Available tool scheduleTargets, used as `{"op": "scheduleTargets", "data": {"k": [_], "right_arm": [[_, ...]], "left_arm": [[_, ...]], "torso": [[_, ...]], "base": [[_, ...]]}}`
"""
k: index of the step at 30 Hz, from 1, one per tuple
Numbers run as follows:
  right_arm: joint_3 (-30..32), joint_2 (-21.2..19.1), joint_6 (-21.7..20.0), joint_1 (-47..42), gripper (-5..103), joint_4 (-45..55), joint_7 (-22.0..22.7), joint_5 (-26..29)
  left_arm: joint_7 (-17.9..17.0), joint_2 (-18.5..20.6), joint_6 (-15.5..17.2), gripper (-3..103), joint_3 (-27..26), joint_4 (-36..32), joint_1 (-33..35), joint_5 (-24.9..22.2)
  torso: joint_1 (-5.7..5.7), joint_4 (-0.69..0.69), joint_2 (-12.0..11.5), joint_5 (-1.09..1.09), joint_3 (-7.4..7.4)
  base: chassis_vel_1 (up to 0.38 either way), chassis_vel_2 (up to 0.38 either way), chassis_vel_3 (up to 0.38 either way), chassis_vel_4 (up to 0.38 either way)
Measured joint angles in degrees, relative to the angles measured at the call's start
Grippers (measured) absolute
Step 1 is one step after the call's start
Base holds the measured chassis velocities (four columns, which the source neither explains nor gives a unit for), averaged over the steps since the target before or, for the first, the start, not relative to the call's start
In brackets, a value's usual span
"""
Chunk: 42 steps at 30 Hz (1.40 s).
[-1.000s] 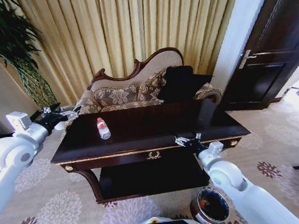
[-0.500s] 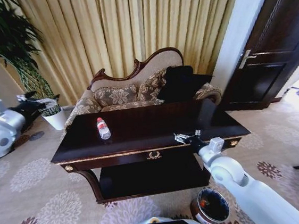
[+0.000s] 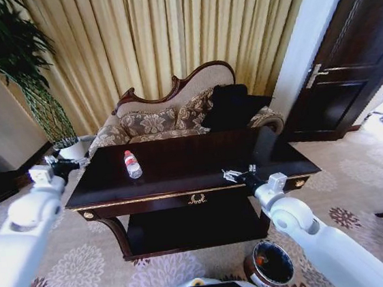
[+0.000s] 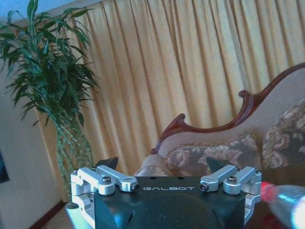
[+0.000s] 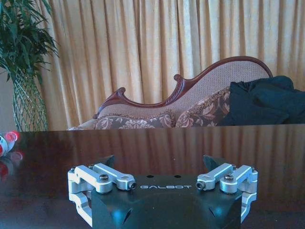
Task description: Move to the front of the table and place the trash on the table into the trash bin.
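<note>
A clear plastic bottle (image 3: 133, 165) with a red cap and label lies on the left part of the dark glossy table (image 3: 193, 160). My left gripper (image 3: 70, 163) hovers open just off the table's left end, level with the bottle; from the left wrist view (image 4: 162, 164) the bottle's red cap (image 4: 267, 191) is close by at the edge. Over the table's front edge, right of centre, my right gripper (image 3: 234, 174) hangs open, and in its wrist view (image 5: 159, 161) the bottle (image 5: 5, 140) lies far off. The trash bin (image 3: 269, 264) stands on the carpet below my right arm.
An ornate sofa (image 3: 174, 111) with a dark cushion stands behind the table before gold curtains. A tall plant (image 3: 11, 59) in a white pot (image 3: 75, 149) is at the back left. A dark door (image 3: 353, 51) is at the right. Patterned carpet lies around the table.
My left arm swung out to the far left, then came back and now sits lower, beside the table's left end. The right gripper has barely moved.
</note>
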Motion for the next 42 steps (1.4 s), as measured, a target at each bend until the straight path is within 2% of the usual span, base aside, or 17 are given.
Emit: {"op": "scheduleTargets", "data": {"k": [6,9,11,15,17,19,21,23,24,29,31,32,34,35,37,39,42], "right_arm": [[0.2,-0.8,-0.4,0.2,100,0.0,0.5,1.3],[0.5,-1.3,-0.5,0.2,100,-0.1,0.5,1.6],[0.5,-1.6,-0.5,0.5,100,-0.6,0.5,1.8],[-0.1,-1.5,-0.5,1.2,100,-1.1,0.5,2.0],[-0.9,-1.1,-0.5,1.8,100,-1.6,0.3,2.1],[-1.1,-1.0,-0.5,1.9,100,-1.7,0.3,2.1],[-1.5,-0.9,-0.7,2.2,100,-2.1,-0.1,2.2],[-1.5,-0.9,-0.7,2.3,100,-2.1,-0.1,2.2],[-1.5,-1.2,-0.7,2.3,100,-2.2,-0.2,2.4],[-0.9,-1.8,-0.8,2.0,100,-2.1,-0.3,2.9],[-0.2,-2.3,-0.8,1.3,100,-1.9,-0.3,3.0],[-0.2,-2.3,-0.8,1.3,100,-1.9,-0.3,3.0],[0.2,-2.6,-0.7,0.8,100,-2.0,-0.3,3.0],[0.2,-2.6,-0.7,0.8,100,-2.0,-0.3,3.0],[0.2,-2.8,-0.7,0.7,100,-2.3,-0.3,3.1],[-0.4,-2.9,-0.7,1.3,100,-2.8,-0.3,3.2],[-1.1,-2.8,-0.7,1.9,100,-3.1,-0.3,3.3]], "left_arm": [[0.1,-4.5,-0.2,100,0.8,-0.9,0.1,2.9],[-2.7,-6.5,3.2,100,1.0,-2.5,0.5,3.7],[-9.0,-7.7,9.9,100,1.6,-5.2,1.1,0.6],[-13.8,-7.3,14.5,100,2.0,-7.5,1.3,-2.9],[-17.3,-5.8,16.1,100,2.7,-9.1,0.8,-9.5],[-17.3,-5.4,15.9,100,2.8,-9.3,0.6,-11.1],[-11.2,-3.6,10.2,100,3.5,-8.6,-1.0,-14.2],[-10.2,-3.4,9.3,100,3.6,-8.4,-1.2,-14.3],[-5.9,-2.1,4.8,100,5.5,-6.4,-3.6,-15.7],[-7.4,-1.5,3.0,100,11.2,-2.9,-10.1,-20.2],[-12.4,-2.4,5.5,100,15.4,-2.0,-14.8,-23.2],[-12.4,-2.4,5.5,100,15.4,-2.0,-14.8,-23.2],[-20.1,-3.8,9.5,100,17.8,-2.2,-17.3,-25.9],[-20.1,-3.8,9.5,100,17.8,-2.2,-17.3,-25.9],[-28.1,-5.0,13.3,100,19.1,-3.1,-18.2,-29.4],[-32.0,-5.2,15.1,100,19.3,-3.8,-18.1,-30.8],[-33.9,-5.2,16.0,100,19.4,-3.9,-18.2,-32.0]], "torso": [[0.00,0.02,0.0,0.00,0.00],[0.00,0.02,0.0,-0.01,0.00],[0.00,0.01,0.0,-0.01,0.00],[-0.01,0.02,0.0,0.00,0.00],[0.00,0.03,0.0,-0.01,0.00],[0.00,0.03,0.0,-0.01,-0.01],[0.00,0.02,0.0,-0.01,0.00],[0.00,0.01,0.0,-0.01,0.00],[0.00,0.02,0.0,-0.01,0.00],[0.00,-0.01,0.0,-0.02,0.00],[0.01,0.00,0.0,-0.02,0.00],[0.01,0.00,0.0,-0.02,0.00],[0.01,-0.01,0.0,-0.02,0.00],[0.01,-0.01,0.0,-0.02,0.00],[0.00,0.00,0.0,-0.01,0.00],[0.00,0.03,0.0,-0.01,0.00],[0.00,0.04,0.0,-0.01,0.00]], "base": [[0.000,0.000,0.000,0.000],[0.000,0.000,0.000,0.000],[0.000,0.000,0.000,0.000],[0.000,0.000,0.000,0.000],[0.000,0.000,0.000,0.000],[0.000,0.000,0.000,0.000],[0.000,0.000,0.000,0.000],[0.000,0.000,0.000,0.000],[0.000,0.000,0.000,0.000],[0.000,0.000,0.000,0.000],[0.000,0.000,0.000,0.000],[0.000,0.000,0.000,0.000],[0.000,0.000,0.000,0.000],[0.000,0.000,0.000,0.000],[0.000,0.000,0.000,0.000],[0.000,0.000,0.000,0.000],[0.000,0.000,0.000,0.000]]}}
